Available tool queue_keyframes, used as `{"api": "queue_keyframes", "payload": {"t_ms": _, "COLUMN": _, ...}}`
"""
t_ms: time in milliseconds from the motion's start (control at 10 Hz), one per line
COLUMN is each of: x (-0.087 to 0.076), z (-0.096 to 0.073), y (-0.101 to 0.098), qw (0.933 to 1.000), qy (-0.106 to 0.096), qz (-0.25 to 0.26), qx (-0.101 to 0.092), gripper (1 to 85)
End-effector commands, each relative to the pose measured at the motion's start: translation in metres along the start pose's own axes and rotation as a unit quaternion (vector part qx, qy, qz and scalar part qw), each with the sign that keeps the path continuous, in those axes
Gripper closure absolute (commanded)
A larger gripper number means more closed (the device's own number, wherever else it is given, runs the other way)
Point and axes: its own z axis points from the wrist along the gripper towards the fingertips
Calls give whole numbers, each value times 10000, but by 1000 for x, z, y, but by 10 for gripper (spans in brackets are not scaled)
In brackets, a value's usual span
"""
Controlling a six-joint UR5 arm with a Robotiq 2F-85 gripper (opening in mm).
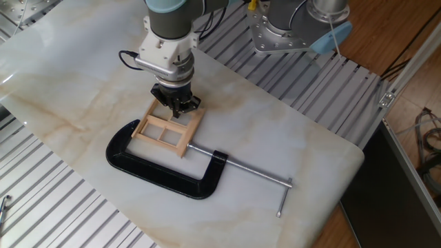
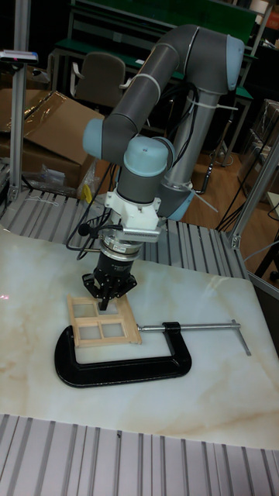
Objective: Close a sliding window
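The sliding window [image 1: 165,131] is a small light-wood frame with crossbars. It lies flat on the marble table, held in the jaws of a black C-clamp [image 1: 162,173]. My gripper [image 1: 178,107] points straight down at the window's far edge, and its dark fingers are drawn together with the tips touching the wood. In the tall fixed view the gripper [image 2: 105,301] stands over the upper middle of the window [image 2: 99,324], and the clamp [image 2: 124,368] curves around its front. Whether a thin bar sits between the fingertips is hidden.
The clamp's long steel screw [image 1: 244,170] with its crossbar handle [image 1: 284,200] stretches to the right across the marble tabletop [image 1: 289,138]. Ribbed aluminium rails [image 1: 41,200] border the slab. My own arm's base [image 1: 296,27] stands behind.
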Motion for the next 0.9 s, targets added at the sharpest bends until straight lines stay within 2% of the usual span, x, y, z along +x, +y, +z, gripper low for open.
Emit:
{"api": "queue_keyframes", "payload": {"t_ms": 0, "x": -2, "z": 1, "y": 0, "qw": 10000, "qy": -53, "qz": 21, "qx": -47, "gripper": 850}}
{"api": "queue_keyframes", "payload": {"t_ms": 800, "x": -2, "z": 1, "y": -3, "qw": 10000, "qy": -70, "qz": -47, "qx": -49, "gripper": 850}}
